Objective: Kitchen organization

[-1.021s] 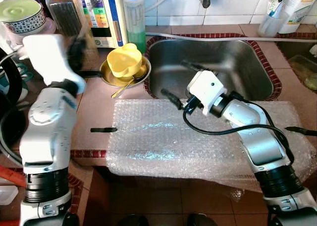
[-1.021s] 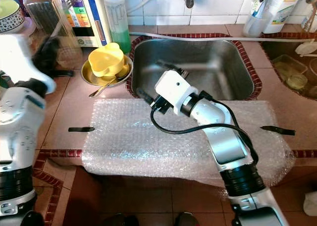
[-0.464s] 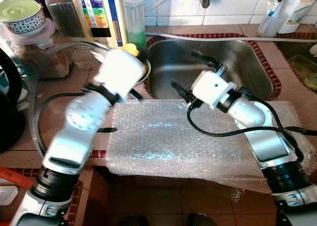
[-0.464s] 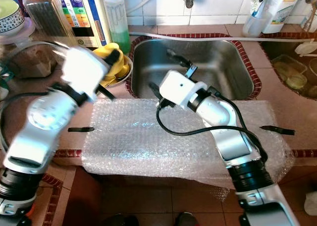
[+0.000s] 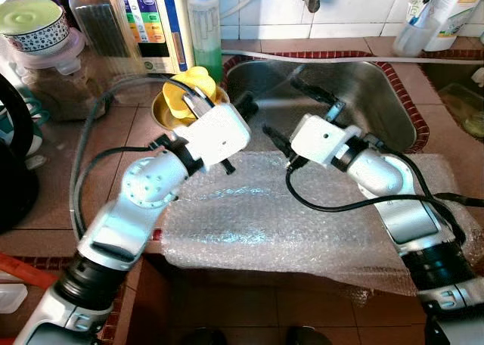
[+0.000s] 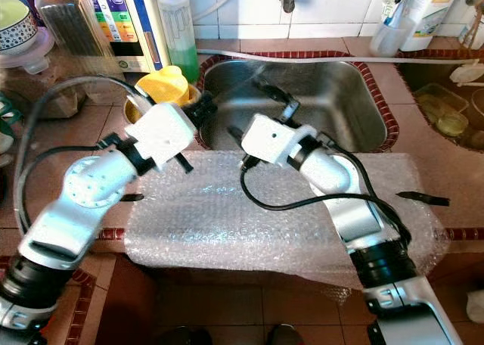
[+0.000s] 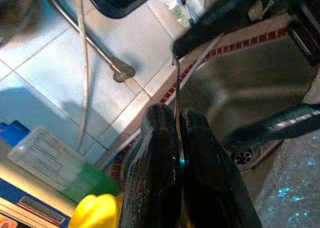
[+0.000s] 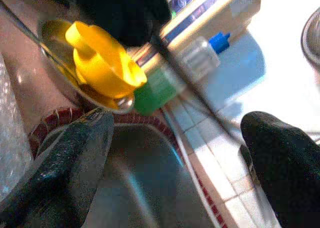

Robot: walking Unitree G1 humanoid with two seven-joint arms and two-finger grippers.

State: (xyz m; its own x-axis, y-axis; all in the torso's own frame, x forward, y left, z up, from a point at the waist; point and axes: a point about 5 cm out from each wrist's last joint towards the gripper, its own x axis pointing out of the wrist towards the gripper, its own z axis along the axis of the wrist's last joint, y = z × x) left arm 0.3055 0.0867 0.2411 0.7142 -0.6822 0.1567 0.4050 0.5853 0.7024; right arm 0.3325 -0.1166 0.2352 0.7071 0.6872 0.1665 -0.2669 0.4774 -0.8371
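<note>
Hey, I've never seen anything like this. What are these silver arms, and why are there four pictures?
This is a humanoid robot at a kitchen counter. The two wide pictures come from its head, looking down. The two close ones come from cameras on its wrists. Bubble wrap lies on the counter in front of the sink, and a yellow cup sits in a metal bowl. The left gripper, jaws shut, pinches a thin metal utensil, perhaps a spoon. The right gripper is over the sink's edge, jaws open and empty.

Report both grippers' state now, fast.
Left gripper: shut on a thin metal utensil, over the sink's near left corner.
Right gripper: open, holding nothing, above the sink.
</note>
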